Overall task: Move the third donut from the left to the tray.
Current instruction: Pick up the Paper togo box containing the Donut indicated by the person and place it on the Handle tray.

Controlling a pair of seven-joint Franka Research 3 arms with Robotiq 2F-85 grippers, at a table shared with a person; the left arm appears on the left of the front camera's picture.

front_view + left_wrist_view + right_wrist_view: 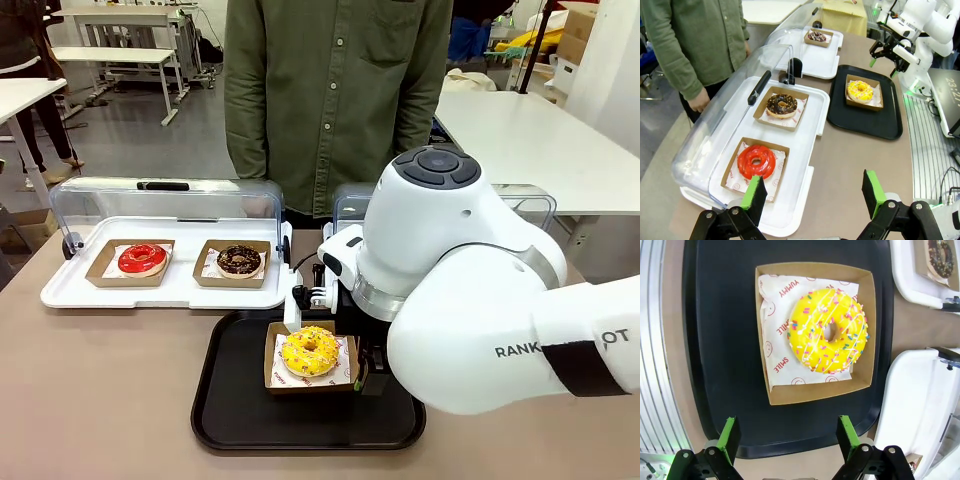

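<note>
The bench (100, 400) carries the black tray (235, 400) near its middle, with a white lidded tray (160, 290) just beside it on the robot's left holding the red-iced donut (142, 259) and the chocolate donut (239, 260).

The third donut (309, 351), yellow-iced in its brown cardboard holder (272, 372), already sits flat inside the tray, so the move looks essentially done.

The right hand (787, 440) hangs above the holder with its 2 green pads spread apart and nothing between them. Seen from the left wrist it stands clear of the tray, though the bulky right arm hides its exact height in the front view, so how much clearance it has is hard to judge.

The main risk, I think, is the retreat: if the right hand drops or swings low, a pad could catch the holder's wall and drag or tip it, or nudge the tray against the white tray's edge.

The left hand (812, 195) hovers released over the near corner of the white tray, close to the red-iced donut; a careless descent there could strike that tray or its raised clear lid (740, 95).
</note>
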